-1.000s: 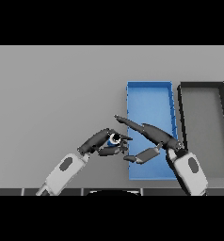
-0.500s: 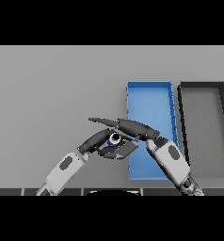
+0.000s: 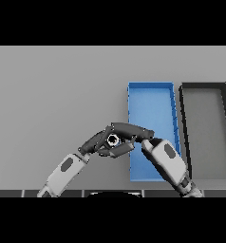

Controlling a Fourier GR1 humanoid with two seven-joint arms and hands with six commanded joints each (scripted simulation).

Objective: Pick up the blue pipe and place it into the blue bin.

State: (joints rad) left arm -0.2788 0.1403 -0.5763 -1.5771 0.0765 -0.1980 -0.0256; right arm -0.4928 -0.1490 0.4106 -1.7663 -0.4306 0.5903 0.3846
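While both hands meet left of the bin:
left hand (image 3: 97,142): fingers curled toward blue pipe (image 3: 113,139), grip likely
right hand (image 3: 130,130): fingers bent, curled round pipe
pipe: open end faces camera, just left of blue bin (image 3: 153,95); long axis unclear
dark bin (image 3: 203,92): farther right
tabletop (image 3: 53,90): grey
writing: none readable

I see both hands meeting round the blue pipe (image 3: 113,139), left hand (image 3: 97,141) and right hand (image 3: 130,130), just left of blue bin (image 3: 151,87); dark bin (image 3: 203,86) beside it.
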